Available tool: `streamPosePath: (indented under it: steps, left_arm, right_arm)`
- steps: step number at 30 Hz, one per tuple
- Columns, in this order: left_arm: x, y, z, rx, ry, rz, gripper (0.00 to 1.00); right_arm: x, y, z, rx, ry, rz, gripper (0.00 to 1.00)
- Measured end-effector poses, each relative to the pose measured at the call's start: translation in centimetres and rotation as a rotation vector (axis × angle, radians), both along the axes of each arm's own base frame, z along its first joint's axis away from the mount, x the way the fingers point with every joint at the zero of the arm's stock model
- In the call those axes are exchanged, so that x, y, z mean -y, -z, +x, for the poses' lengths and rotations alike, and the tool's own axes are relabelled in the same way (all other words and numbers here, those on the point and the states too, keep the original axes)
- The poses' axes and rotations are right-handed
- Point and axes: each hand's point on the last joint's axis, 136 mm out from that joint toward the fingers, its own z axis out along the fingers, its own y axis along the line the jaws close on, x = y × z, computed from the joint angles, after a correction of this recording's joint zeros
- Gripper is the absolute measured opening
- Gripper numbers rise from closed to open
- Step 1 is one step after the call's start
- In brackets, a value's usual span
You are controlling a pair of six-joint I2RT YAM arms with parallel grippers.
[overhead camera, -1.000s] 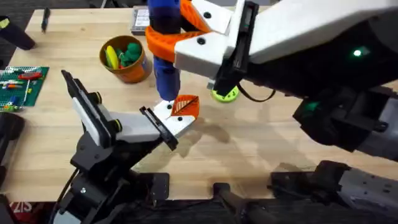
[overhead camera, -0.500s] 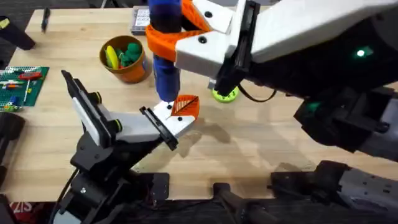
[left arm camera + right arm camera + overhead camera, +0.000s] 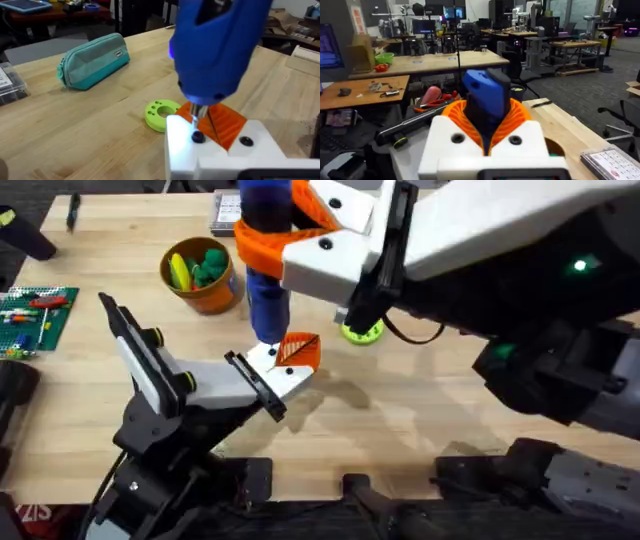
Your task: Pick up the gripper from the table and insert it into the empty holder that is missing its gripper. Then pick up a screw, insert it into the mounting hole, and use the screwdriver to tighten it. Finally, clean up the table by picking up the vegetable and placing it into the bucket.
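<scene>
- The screwdriver (image 3: 265,270) is cut off by the top edge in the overhead view; the right gripper (image 3: 300,235) covers its middle.
- In the left wrist view, the screwdriver (image 3: 217,47) is blurred and cropped at the top edge.
- The screw head under the tip (image 3: 198,136) is too small to resolve.
- The bucket (image 3: 203,275) hides the lower parts of its contents.
- The holder (image 3: 190,395) base merges into dark, unclear shapes at the bottom edge.

A teal pouch (image 3: 93,60) lies near a green disc (image 3: 161,114).
</scene>
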Motion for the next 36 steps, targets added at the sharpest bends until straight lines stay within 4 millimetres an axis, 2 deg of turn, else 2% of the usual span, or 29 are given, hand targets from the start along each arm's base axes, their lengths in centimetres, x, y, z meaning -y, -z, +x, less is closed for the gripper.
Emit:
streamPosePath:
  steps: [36]
  left_arm:
    - [0.01, 0.02, -0.01, -0.001, 0.001, 0.0, 0.008]
  right_arm:
    - [-0.18, 0.95, 0.2, -0.05, -0.004, -0.026, 0.04]
